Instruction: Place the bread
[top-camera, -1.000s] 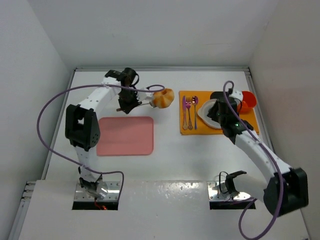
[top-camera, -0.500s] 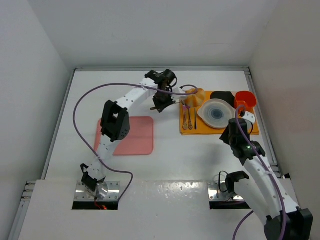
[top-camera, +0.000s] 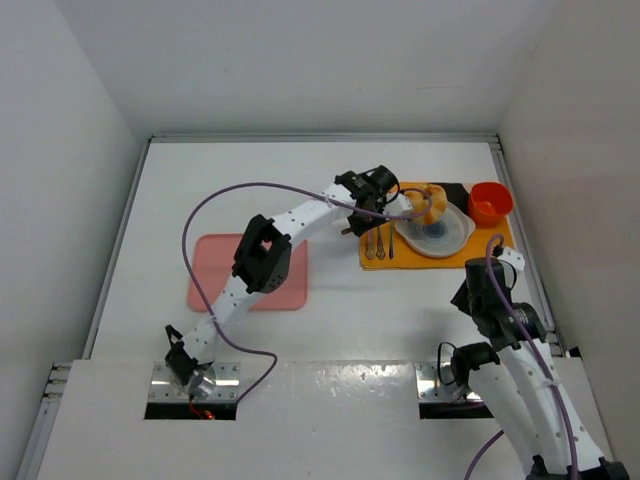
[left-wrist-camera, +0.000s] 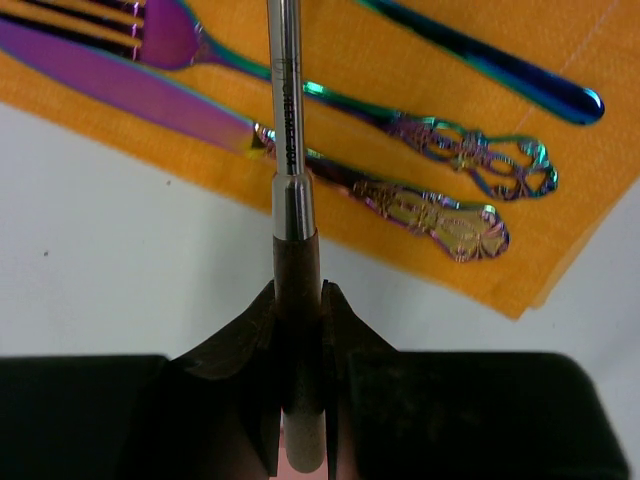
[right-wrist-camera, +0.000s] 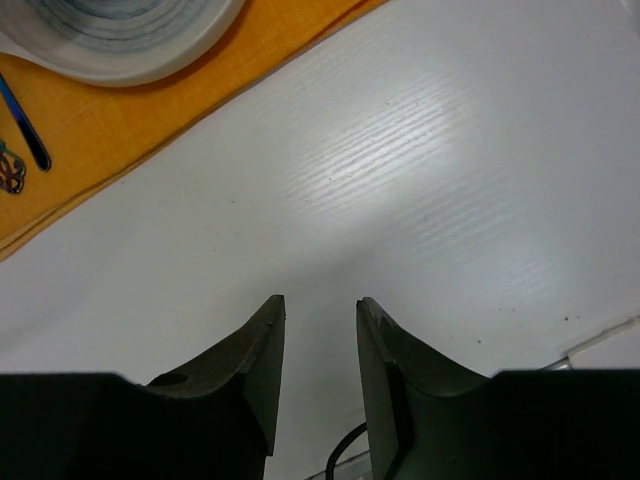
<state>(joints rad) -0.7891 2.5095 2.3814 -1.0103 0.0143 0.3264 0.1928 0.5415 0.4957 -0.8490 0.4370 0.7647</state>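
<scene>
Top external: bread (top-camera: 430, 201) at tip of metal tool (left-wrist-camera: 287, 100), over far-left rim of white plate (top-camera: 445, 240), contact unclear | left claw (left-wrist-camera: 298, 300) pinches tool handle | right claw (right-wrist-camera: 320, 320) part-spread, empty, above worktop (right-wrist-camera: 450, 200) | risk: released at rim, bread rolls onto orange mat (left-wrist-camera: 420, 75); low shaft may snag cutlery (left-wrist-camera: 440, 215)

One orange placemat (top-camera: 430, 263) is the landmark for the count. Three pieces of cutlery lie at its left end: one fork (left-wrist-camera: 440, 145), one knife (left-wrist-camera: 130, 90) and one blue-handled piece (left-wrist-camera: 490, 62) whose head is out of sight. On the placemat are also one white plate (top-camera: 437, 235) in the middle, one red bowl (top-camera: 490, 202) at its far right corner and one black item (top-camera: 452, 190) at its far edge. One bread (top-camera: 430, 200) shows at the plate's far rim. One metal-shafted tool (left-wrist-camera: 290, 150) crosses above the cutlery. One pink mat (top-camera: 215, 275) lies well left of the placemat. There are two arms, the left arm (top-camera: 300, 215) and the right arm (top-camera: 520, 360).
</scene>
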